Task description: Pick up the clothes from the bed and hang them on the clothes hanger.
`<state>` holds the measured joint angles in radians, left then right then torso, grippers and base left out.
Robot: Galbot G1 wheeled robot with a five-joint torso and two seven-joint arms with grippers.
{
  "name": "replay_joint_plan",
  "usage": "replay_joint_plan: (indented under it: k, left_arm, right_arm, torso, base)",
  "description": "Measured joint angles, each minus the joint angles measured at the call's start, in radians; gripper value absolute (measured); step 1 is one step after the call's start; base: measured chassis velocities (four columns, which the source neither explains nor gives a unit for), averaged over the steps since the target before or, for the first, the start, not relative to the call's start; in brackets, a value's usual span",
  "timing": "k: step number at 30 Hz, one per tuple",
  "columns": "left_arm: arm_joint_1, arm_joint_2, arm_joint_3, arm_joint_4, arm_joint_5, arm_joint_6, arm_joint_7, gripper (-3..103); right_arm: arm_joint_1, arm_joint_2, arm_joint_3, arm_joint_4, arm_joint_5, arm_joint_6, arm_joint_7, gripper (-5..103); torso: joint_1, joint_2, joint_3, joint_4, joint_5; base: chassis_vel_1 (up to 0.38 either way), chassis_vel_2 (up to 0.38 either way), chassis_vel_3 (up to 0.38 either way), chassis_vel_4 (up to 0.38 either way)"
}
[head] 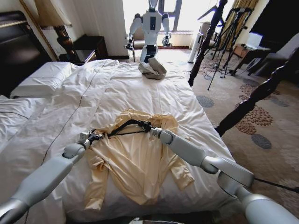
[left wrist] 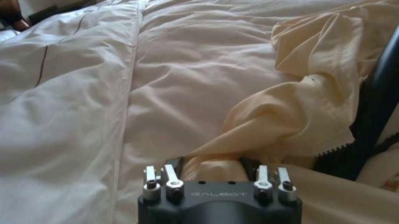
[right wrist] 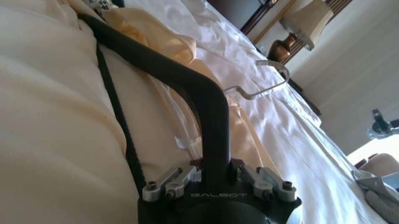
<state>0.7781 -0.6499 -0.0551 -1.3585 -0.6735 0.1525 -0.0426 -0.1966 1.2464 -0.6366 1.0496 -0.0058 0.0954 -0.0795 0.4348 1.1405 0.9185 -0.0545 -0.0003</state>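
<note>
The pale yellow hooded top [head: 135,158] is spread flat on the bed [head: 56,116], a black hanger [head: 128,125] lying across its collar. A shoulder fold lies in the open left gripper [left wrist: 212,163]; the hanger arm is clamped by the right gripper [right wrist: 215,170]. Thin fabric could be pulled free by any tug. No containers are seen.

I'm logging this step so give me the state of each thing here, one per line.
pale yellow top: spread flat on the bed, hanger lying across its collar area.
black hanger: lying on the top, one end clamped, metal hook free.
left end effector: open around a fold of the top.
right end effector: shut on the hanger.
bed: made, duvet rumpled.
grey-beige bundle: crumpled on the far edge.
</note>
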Motion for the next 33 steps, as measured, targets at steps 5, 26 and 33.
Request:
replay_joint_plan:
  k: [5, 26, 33]
  left_arm:
    - [0.01, 0.002, -0.008, 0.001, 0.001, -0.021, 0.014, 55]
    - [0.181, 0.098, -0.239, -0.304, -0.392, 0.136, 0.008, 1]
    - [0.207, 0.107, -0.288, -0.456, -0.616, 0.258, -0.098, 1]
  right_arm:
    - [-0.003, -0.006, 0.003, 0.002, 0.001, 0.0, 0.001, 19]
    - [-0.003, 0.05, 0.023, -0.061, -0.012, 0.002, 0.011, 19]
    - [-0.008, 0.072, 0.037, -0.075, -0.022, 0.002, 0.014, 19]
  torso:
    - [0.0, 0.0, 0.0, 0.0, -0.0002]
    - [0.0, 0.0, 0.0, -0.0001, -0.0003]
    - [0.0, 0.0, 0.0, 0.0, 0.0]
  base:
    - [0.0, 0.0, 0.0, 0.0]
    - [0.0, 0.0, 0.0, 0.0]
    - [0.0, 0.0, 0.0, 0.0]
